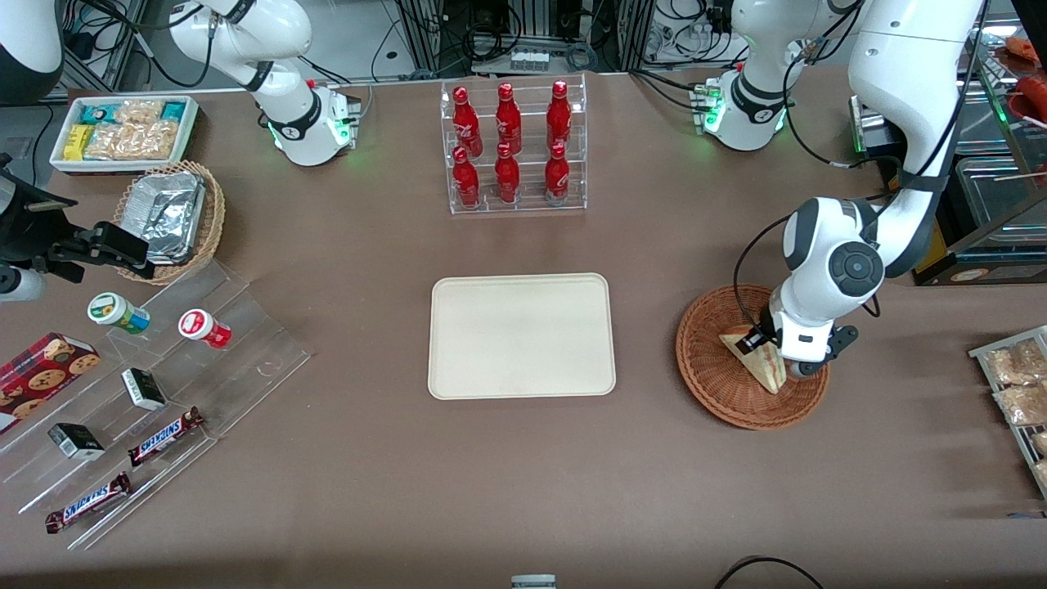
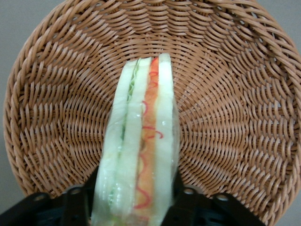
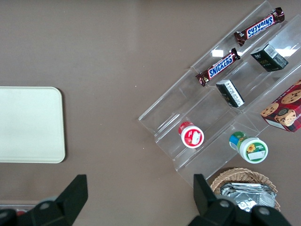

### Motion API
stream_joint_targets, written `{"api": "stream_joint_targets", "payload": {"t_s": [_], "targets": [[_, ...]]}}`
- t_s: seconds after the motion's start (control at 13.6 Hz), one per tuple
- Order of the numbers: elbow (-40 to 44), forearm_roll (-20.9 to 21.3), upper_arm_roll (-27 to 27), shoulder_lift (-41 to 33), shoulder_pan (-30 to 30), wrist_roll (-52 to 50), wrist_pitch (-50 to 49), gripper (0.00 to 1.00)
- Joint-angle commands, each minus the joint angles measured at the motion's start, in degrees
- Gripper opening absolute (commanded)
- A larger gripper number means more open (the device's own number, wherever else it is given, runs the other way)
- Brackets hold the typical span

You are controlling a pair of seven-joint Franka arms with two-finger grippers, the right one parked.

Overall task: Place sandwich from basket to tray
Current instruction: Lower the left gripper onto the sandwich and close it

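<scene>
While the sandwich stands on edge in the basket, it is clamped by the gripper, a finger pressed to each bread face. The grasp step is judged done; a straight lift clear of the rim is called for next, then a carry toward nine o'clock in the front view to the tray, which is seen bare on the surface. Nothing else is seen in the basket. At twelve o'clock from the tray, red bottles are held in a clear rack.
</scene>
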Motion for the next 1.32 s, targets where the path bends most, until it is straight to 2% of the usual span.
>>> {"api": "stream_joint_targets", "payload": {"t_s": [0.0,0.29,0.59,0.88,1.25], "targets": [[-0.48,0.95,-0.03,-1.26,-0.18,-1.23,-0.11,0.0],[3.9,3.59,-0.38,-2.31,-0.18,1.05,-10.02,0.0],[7.68,3.59,-0.47,-3.36,-0.27,3.07,-15.23,0.0],[14.71,3.59,-0.82,-3.28,-1.23,7.11,-24.8,0.0],[16.48,3.59,-0.91,-3.28,-7.63,10.44,-27.98,0.0]]}}
